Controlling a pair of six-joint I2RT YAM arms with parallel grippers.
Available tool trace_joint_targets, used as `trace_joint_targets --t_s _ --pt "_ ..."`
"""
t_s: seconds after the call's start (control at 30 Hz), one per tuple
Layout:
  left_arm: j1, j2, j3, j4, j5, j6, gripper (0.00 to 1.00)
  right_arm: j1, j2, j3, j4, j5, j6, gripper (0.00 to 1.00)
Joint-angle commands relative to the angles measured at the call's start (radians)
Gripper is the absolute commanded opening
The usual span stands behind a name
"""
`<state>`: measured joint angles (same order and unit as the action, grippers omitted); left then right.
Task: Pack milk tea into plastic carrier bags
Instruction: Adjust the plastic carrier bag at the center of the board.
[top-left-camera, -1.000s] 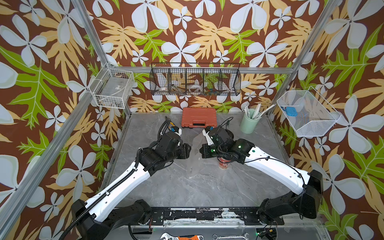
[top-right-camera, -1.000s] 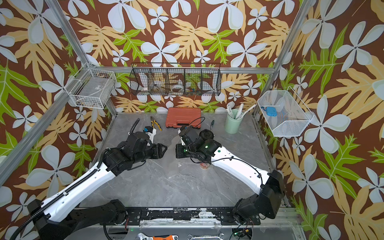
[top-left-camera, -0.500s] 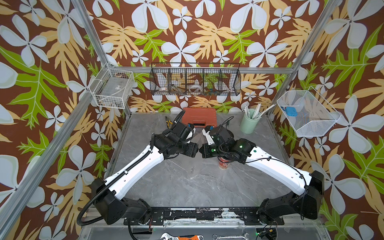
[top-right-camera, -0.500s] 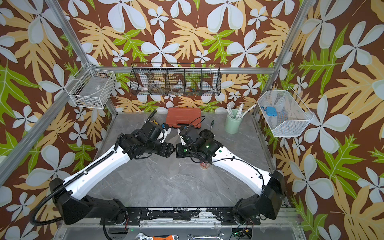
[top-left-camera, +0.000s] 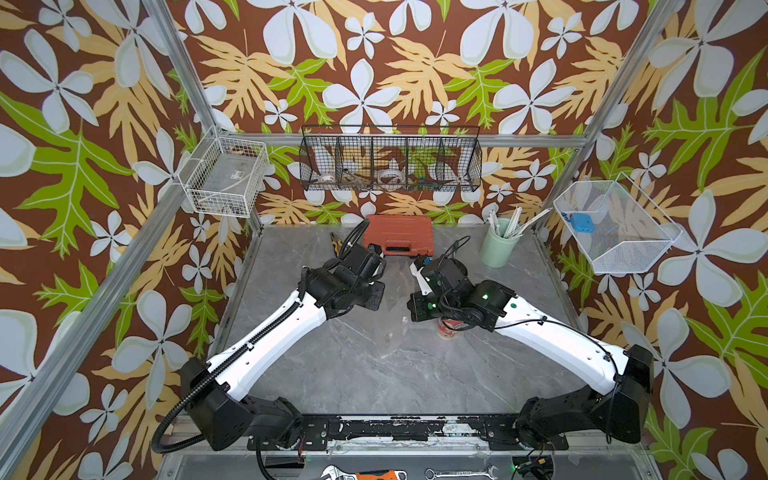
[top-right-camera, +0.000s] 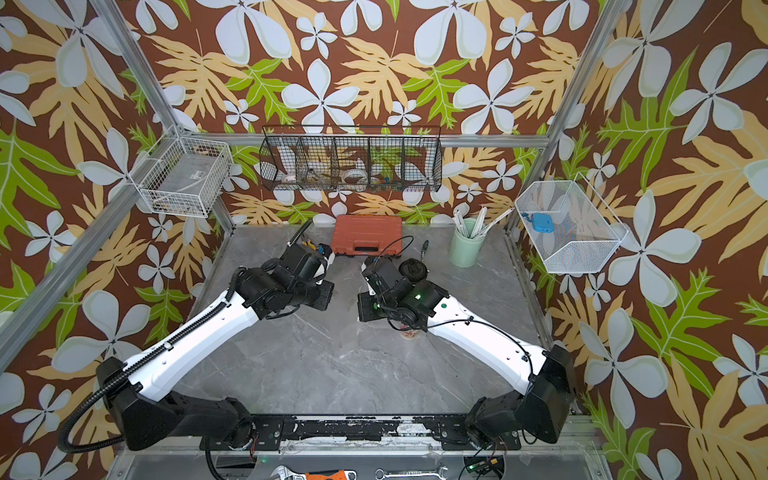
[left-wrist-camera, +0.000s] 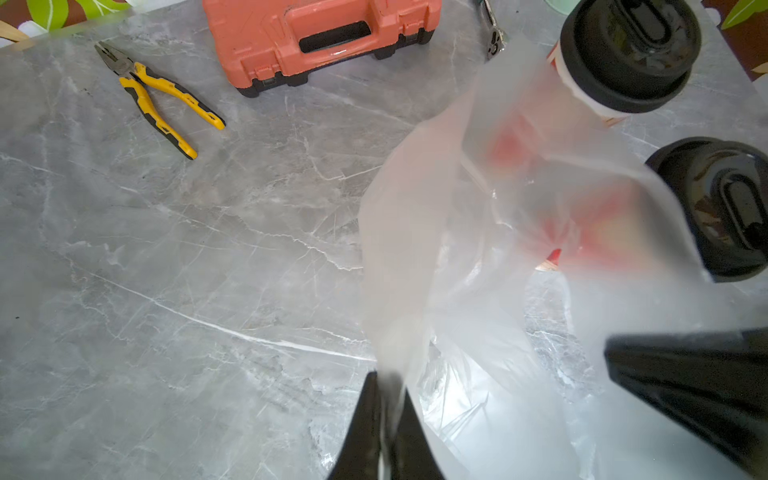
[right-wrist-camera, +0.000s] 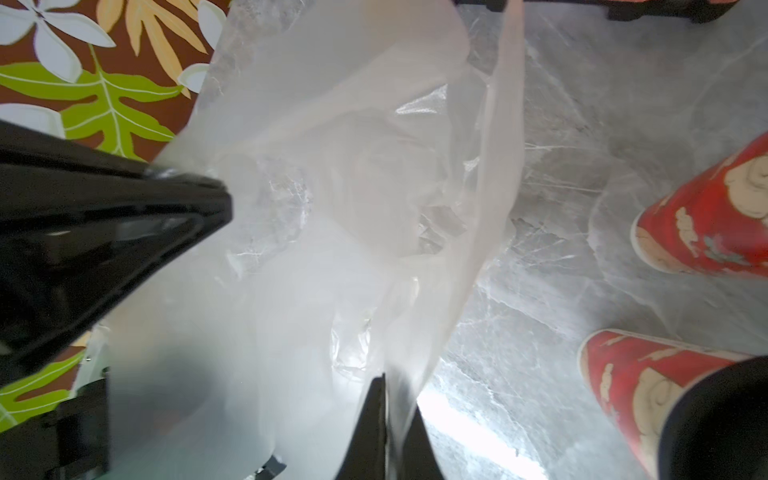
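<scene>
A thin clear plastic carrier bag (left-wrist-camera: 436, 249) hangs between my two arms over the grey table (top-left-camera: 374, 365). My left gripper (left-wrist-camera: 388, 376) is shut on one edge of the bag. On another edge of the bag (right-wrist-camera: 332, 166) my right gripper (right-wrist-camera: 390, 378) is shut. Two milk tea cups with red-and-cream sides and black lids, one (left-wrist-camera: 627, 54) and another (left-wrist-camera: 723, 208), stand upright just beyond the bag. They are outside it, and their bases (right-wrist-camera: 706, 224) (right-wrist-camera: 631, 390) rest on the table. In both top views one cup (top-left-camera: 448, 330) (top-right-camera: 409, 332) peeks out from under the right arm.
An orange tool case (top-left-camera: 398, 240) lies at the back. Yellow pliers (left-wrist-camera: 158, 99) lie to its left. A pale green cup of white straws (top-left-camera: 498, 245) stands at the back right. Wire baskets (top-left-camera: 390, 160) hang on the walls.
My left gripper has turned almost in place, and its jaws went from open to shut on the bag's edge. The right arm has stayed put, holding the bag.
</scene>
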<state>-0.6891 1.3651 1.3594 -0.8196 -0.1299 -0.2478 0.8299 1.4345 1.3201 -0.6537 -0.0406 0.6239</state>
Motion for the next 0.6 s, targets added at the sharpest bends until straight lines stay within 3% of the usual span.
trace_joint_targets --t_s 0.0,0.1,0.3,0.57 --pt "0.008 -0.045 -0.037 0.045 0.017 -0.060 0.03 -0.004 -0.002 0.007 -0.064 0.098 -0.018 0.00" --pt "0.021 -0.108 -0.106 0.125 0.085 -0.122 0.00 -0.006 -0.005 0.015 -0.073 0.116 -0.028 0.00" --pt "0.035 -0.182 -0.220 0.260 0.173 -0.237 0.00 -0.007 -0.015 0.050 -0.055 0.035 -0.054 0.32" --pt "0.036 -0.205 -0.229 0.272 0.171 -0.286 0.00 -0.032 -0.045 0.134 -0.116 -0.005 -0.073 0.43"
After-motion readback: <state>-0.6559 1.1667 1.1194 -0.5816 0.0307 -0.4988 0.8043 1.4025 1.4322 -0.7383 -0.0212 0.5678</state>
